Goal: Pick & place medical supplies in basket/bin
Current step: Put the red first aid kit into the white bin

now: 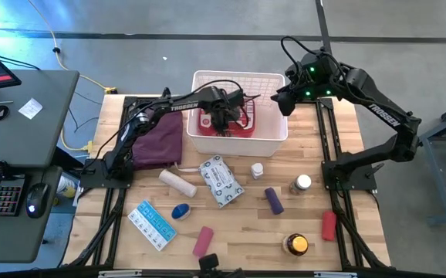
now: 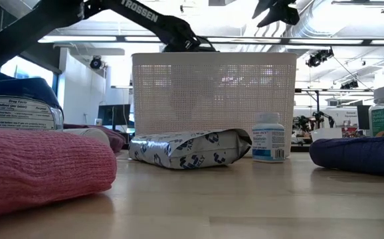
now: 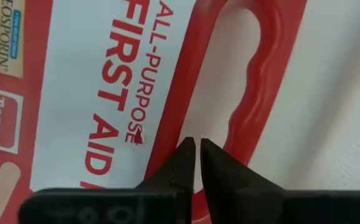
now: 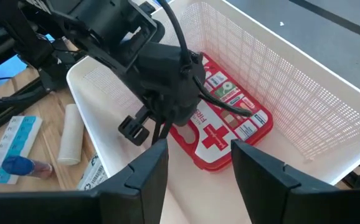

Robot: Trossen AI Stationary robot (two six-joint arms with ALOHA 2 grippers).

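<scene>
Red first-aid case [image 4: 220, 134] lies flat inside white basket [image 1: 274, 133]; left claw [image 3: 195, 163] directly above it, fingers nearly touching, holding nothing; likely just-placed step; right claw [image 4: 198, 165] hovers over basket's rim, half-wide, empty; wipes packet [image 1: 221, 181], rolls, bottles remain on surface [image 1: 238, 232]; next: lift left arm clear, pick another.

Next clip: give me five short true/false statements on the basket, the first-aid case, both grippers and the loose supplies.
1. The red first-aid case lies inside the white basket. True.
2. The left gripper is wide open. False: its fingers are shut, just above the case.
3. The right gripper holds a bottle. False: it is empty, fingers apart, by the basket.
4. The wipes packet is in the basket. False: it lies on the table.
5. The amber jar stands on the table. True.
</scene>
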